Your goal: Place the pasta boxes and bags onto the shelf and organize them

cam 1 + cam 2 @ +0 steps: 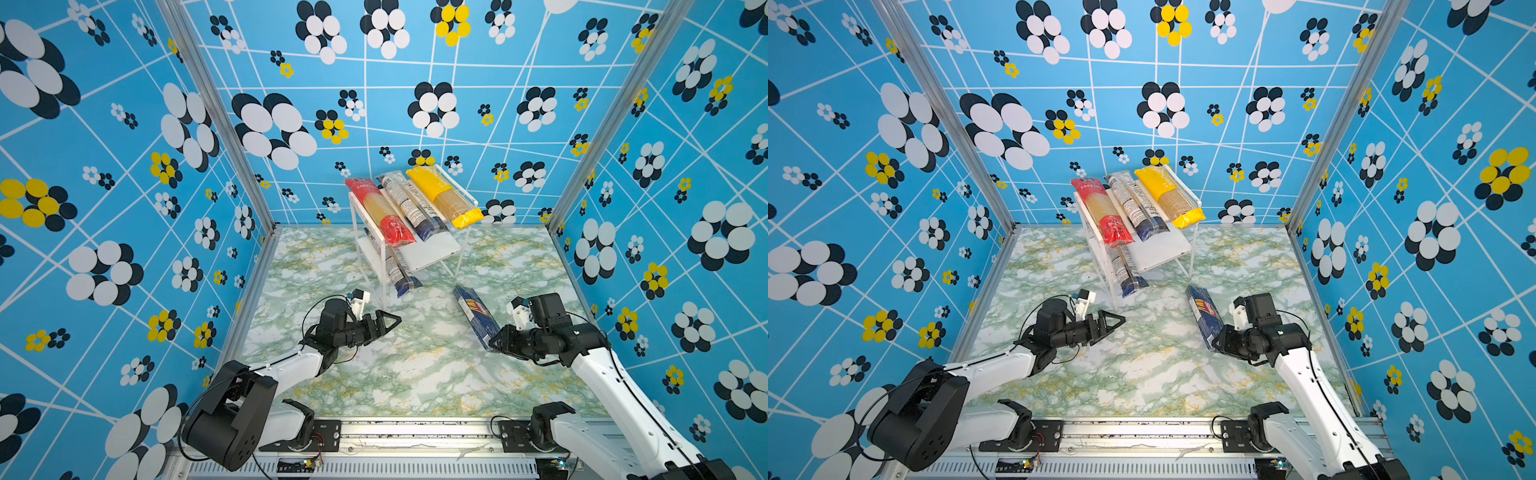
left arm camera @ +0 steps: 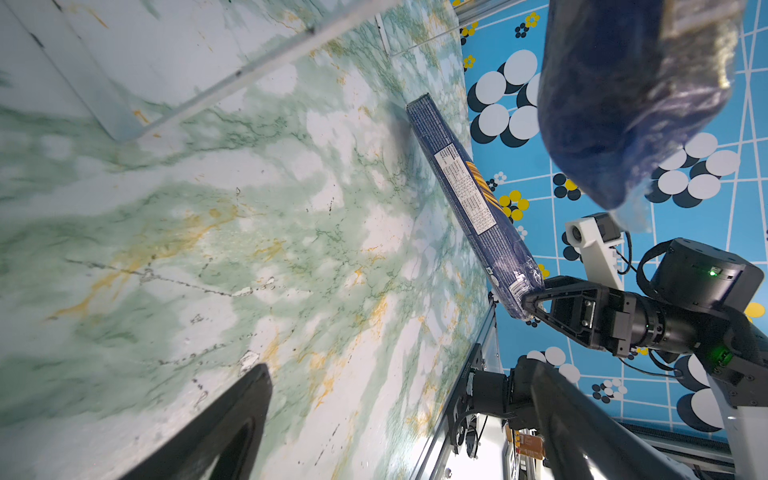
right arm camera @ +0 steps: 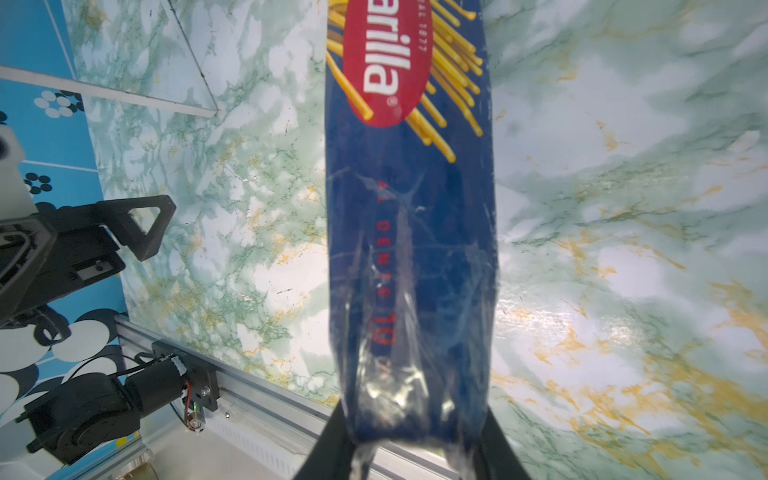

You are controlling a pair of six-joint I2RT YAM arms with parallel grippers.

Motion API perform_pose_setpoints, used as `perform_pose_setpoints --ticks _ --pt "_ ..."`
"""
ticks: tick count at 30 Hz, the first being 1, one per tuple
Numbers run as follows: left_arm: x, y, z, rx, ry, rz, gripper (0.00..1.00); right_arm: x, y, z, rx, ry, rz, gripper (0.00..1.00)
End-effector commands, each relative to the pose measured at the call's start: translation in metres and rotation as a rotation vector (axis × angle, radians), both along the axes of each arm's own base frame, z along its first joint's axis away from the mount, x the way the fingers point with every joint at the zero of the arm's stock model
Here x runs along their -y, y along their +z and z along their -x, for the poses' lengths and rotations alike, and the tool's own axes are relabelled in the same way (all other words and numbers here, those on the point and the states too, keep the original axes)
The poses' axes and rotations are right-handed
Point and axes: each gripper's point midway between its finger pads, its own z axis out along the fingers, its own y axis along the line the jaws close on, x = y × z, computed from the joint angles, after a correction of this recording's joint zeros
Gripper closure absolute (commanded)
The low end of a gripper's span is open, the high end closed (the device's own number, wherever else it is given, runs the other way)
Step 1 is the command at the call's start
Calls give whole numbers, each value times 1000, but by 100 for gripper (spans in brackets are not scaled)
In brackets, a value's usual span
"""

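- Nearby: right gripper (image 1: 494, 343), jaws clamped on the near end of the navy Barilla box (image 1: 473, 316); its long axis runs away from them toward the shelf (image 1: 432, 251), far end low over the counter (image 1: 415, 374).
- Alongside, left gripper (image 1: 388, 323): jaws wide, empty, farther from the box.
- Beyond, shelf lower board: bare right of one see-through pack (image 1: 397, 270); top board carries three packs (image 1: 409, 208) and looks full.
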Motion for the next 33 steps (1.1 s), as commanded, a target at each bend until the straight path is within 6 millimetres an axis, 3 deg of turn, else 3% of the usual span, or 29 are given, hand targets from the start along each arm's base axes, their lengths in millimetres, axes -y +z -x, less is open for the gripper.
perform_pose_setpoints --ticks 1,16,25,33 --pt "3 12 -9 41 -7 24 1 -19 56 -22 208 59 -109 100" --pt "2 11 -9 37 -6 23 1 -22 70 -16 225 59 -146 100" --pt "1 8 -7 30 -4 21 1 -27 38 -20 189 33 -186 100" --pt "1 7 -9 25 1 19 1 -27 -5 -18 107 0 -187 100"
